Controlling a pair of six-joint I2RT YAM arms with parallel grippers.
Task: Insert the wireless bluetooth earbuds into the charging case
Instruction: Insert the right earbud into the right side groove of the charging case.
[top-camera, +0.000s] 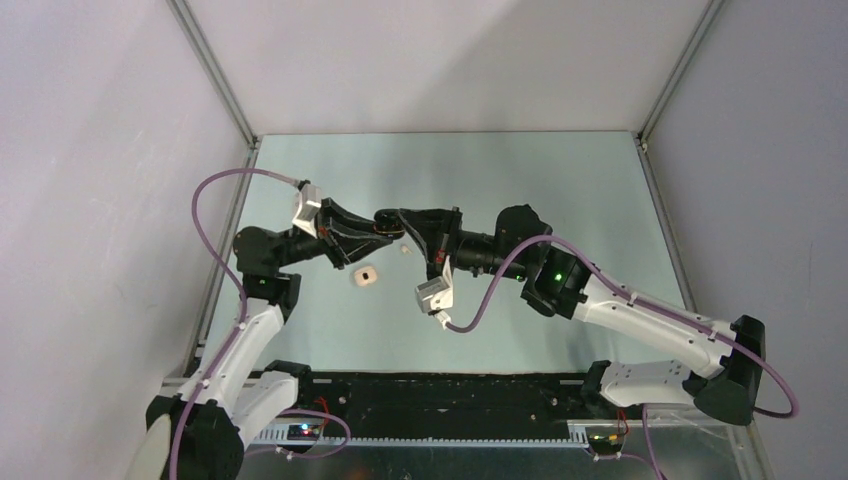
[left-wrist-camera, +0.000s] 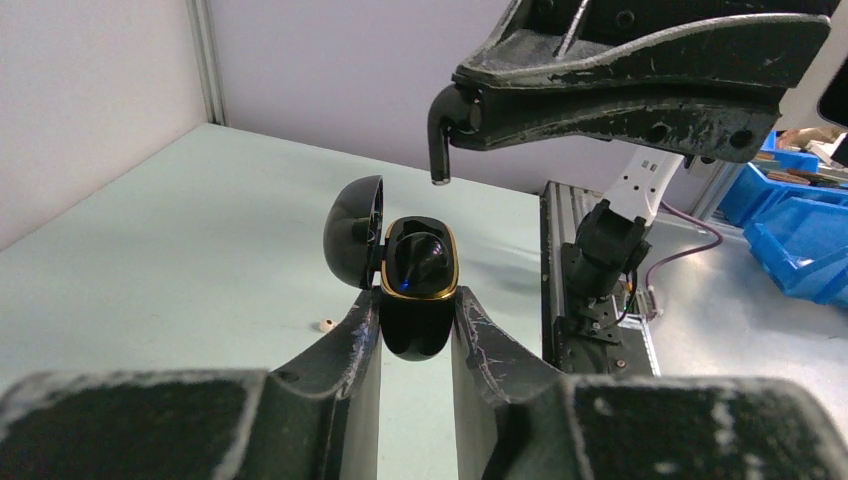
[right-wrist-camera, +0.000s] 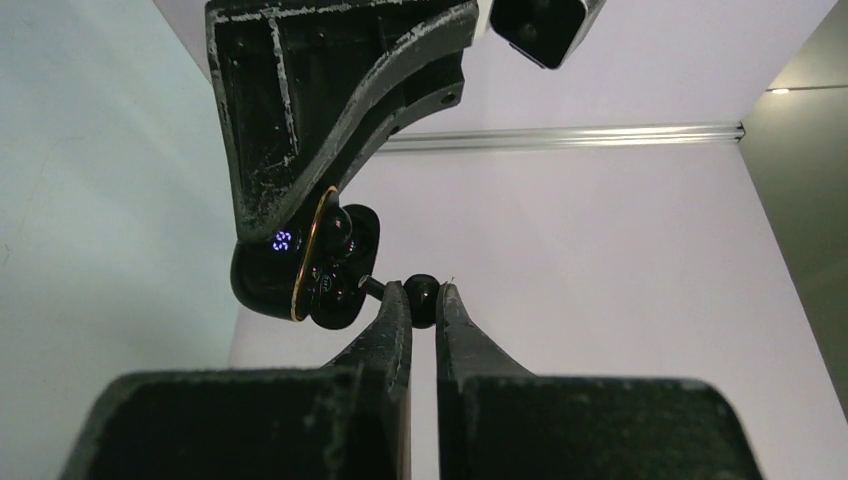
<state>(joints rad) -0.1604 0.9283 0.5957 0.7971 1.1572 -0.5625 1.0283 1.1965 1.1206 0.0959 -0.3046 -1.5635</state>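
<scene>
My left gripper is shut on a black charging case with a gold rim, held up off the table. Its lid stands open to the left, and one black bud sits inside. My right gripper is shut on a black earbud. In the left wrist view that earbud hangs stem-down just above the open case, slightly to its right, not touching. In the right wrist view the case lies close to the left of the bud. In the top view the two grippers meet at mid-table.
A small cream case rests on the table below the left gripper. A tiny cream earbud lies near it, also visible as a pale earbud in the left wrist view. Blue bins stand beyond the table's near edge.
</scene>
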